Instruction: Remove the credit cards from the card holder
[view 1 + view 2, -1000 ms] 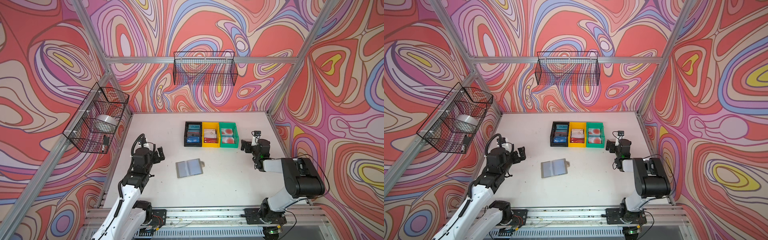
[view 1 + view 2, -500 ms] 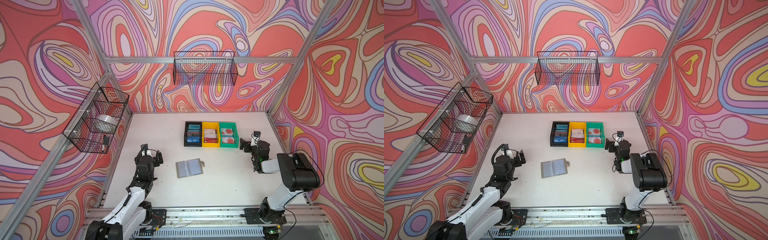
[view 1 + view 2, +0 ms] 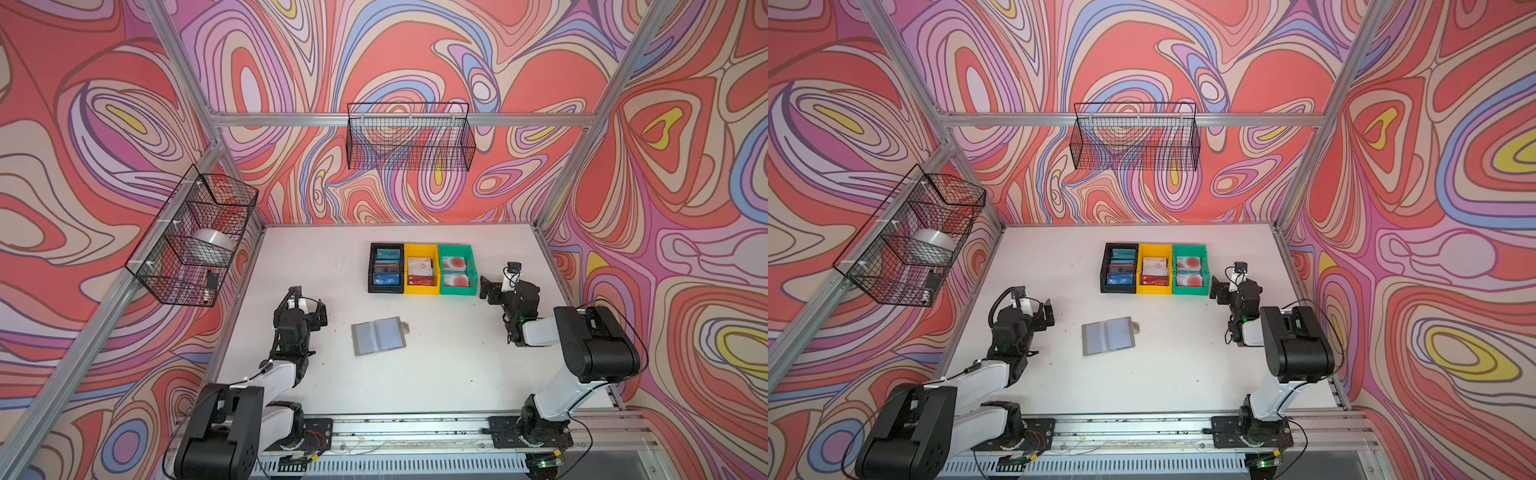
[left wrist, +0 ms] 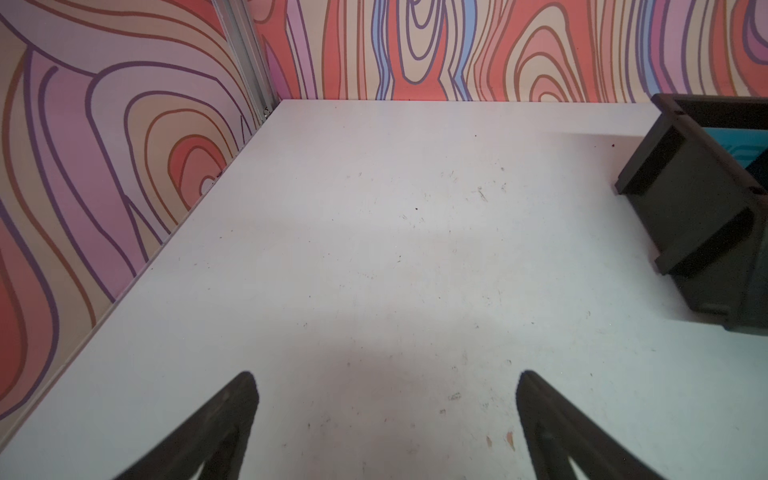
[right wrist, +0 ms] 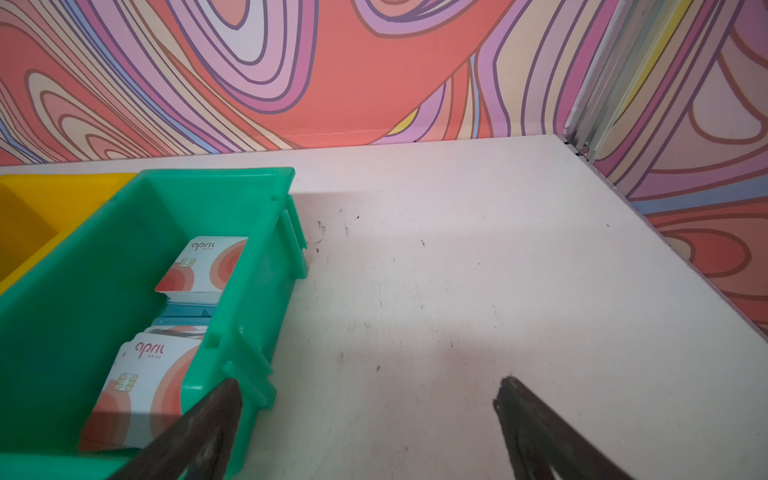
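Wide apart and empty stand the left fingers (image 4: 216, 428) and right fingers (image 5: 199, 428). Between the arms, the flat grey book-style card holder (image 3: 378, 336) lies open on the white desk (image 3: 415, 382). Beyond it, the black plastic bin (image 3: 371, 266), yellow plastic bin (image 3: 422, 248) and green plastic bin (image 3: 457, 248) hold credit cards (image 3: 387, 280).

Pretty clearly a robotics lab test cell, not anybody's home or shop. The whole thing is a box built from bare aluminium frame bars (image 3: 399, 120), with swirly red, pink and purple printed wall panels (image 3: 104, 124) closing in a plain white tabletop (image 3: 436, 374). Two white-and-black robot arms, the left arm (image 3: 282, 374) and the right arm (image 3: 594, 353), are bolted to a slotted metal rail (image 3: 415, 424) along the front edge, loose cables and all. A black wire basket at the back (image 3: 409, 141) and a black wire basket on the left (image 3: 195, 237) hang off the frame. On the table there's a tidy row: small black plastic bin (image 3: 385, 289), yellow plastic bin (image 3: 421, 289), green plastic bin (image 3: 457, 290).
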Robot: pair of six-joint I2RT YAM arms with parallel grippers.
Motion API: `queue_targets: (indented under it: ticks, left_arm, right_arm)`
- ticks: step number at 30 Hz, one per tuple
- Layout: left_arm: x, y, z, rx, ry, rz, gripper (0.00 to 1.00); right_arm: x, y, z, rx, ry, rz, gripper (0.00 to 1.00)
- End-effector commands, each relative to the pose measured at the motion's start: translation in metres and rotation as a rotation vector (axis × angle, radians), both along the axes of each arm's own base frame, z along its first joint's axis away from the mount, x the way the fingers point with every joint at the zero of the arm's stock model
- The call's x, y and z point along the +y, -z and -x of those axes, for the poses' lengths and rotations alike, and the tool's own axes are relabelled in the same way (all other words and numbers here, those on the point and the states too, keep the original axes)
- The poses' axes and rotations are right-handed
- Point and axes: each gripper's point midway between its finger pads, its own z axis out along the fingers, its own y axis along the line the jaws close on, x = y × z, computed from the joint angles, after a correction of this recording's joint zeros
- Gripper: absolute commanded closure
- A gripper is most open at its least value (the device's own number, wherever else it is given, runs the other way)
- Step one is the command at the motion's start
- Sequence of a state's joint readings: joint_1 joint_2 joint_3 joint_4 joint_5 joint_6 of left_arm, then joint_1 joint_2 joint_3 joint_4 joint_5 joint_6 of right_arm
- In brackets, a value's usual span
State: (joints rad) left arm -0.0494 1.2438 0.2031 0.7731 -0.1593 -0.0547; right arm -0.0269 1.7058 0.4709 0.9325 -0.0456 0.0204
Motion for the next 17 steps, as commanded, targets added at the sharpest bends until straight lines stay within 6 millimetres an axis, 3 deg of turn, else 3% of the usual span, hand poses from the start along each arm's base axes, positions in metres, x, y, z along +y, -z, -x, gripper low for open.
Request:
queue_targets:
  ticks: [1,5,7,9,17]
  left_arm:
    - [-0.006,-0.022,-0.025,-0.106,0.062,-0.001,0.0]
    - [-0.007,-0.003,-0.039,-0.122,0.077,-0.009,0.03]
    - [-0.009,0.006,-0.037,-0.033,0.087,0.006,0.03]
    - [-0.01,0.004,-0.042,-0.064,0.096,-0.002,0.06]
    - [0.006,0.006,-0.046,-0.018,-0.011,0.007,0.0]
  right_arm:
    - [-0.002,-0.002,-0.001,-0.012,0.002,-0.004,0.02]
    - [-0.001,-0.002,-0.001,-0.013,0.0,-0.003,0.01]
    - [-0.002,-0.002,-0.001,-0.011,0.0,-0.002,0.02]
    - [-0.001,-0.002,-0.001,-0.011,0.0,-0.002,0.02]
    - [-0.001,-0.002,-0.001,-0.012,0.0,-0.003,0.02]
